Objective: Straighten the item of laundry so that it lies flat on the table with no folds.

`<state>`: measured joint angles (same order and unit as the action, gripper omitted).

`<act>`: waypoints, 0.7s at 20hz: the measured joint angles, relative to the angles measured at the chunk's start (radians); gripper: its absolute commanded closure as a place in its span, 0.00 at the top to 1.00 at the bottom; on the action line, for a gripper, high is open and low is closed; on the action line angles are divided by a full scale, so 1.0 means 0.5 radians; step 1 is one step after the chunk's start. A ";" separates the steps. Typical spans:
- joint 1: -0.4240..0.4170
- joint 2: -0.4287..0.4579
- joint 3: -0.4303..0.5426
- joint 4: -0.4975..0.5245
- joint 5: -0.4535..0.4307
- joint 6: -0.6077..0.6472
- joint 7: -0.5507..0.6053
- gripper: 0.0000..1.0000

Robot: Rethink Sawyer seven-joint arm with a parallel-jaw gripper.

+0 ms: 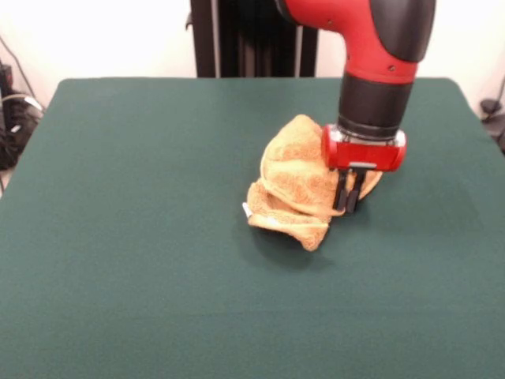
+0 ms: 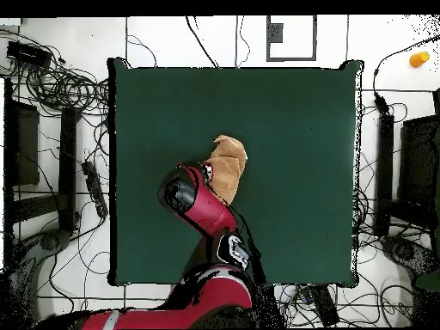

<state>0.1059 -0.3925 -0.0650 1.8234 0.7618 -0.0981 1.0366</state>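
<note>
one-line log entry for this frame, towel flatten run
stage: grasping | gripper: down at towel's edge, fingers close together on the cloth | towel: crumpled, folded over itself | table: towel near centre | flat: no

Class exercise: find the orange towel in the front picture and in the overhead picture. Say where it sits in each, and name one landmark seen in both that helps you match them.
Front view: the towel lies crumpled right of centre on the green table, at the end effector.
Overhead view: the towel sits near the table's middle, partly hidden under the arm.
Shared landmark: the red arm, which touches the towel in both.
</note>
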 measured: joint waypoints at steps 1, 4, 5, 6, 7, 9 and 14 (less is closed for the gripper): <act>0.028 -0.007 -0.022 0.003 0.007 0.014 0.007 0.00; 0.187 -0.044 -0.151 0.007 0.017 0.144 0.054 0.00; 0.227 -0.054 -0.183 0.007 0.017 0.185 0.066 0.00; 0.318 -0.085 -0.253 0.007 0.015 0.304 0.107 0.00; 0.401 -0.122 -0.315 0.007 0.004 0.440 0.154 0.00; 0.500 -0.181 -0.392 0.006 -0.027 0.645 0.231 0.00; 0.627 -0.316 -0.522 -0.006 -0.123 1.042 0.398 0.00</act>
<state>0.4194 -0.5506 -0.3261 1.8203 0.7004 0.4230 1.2356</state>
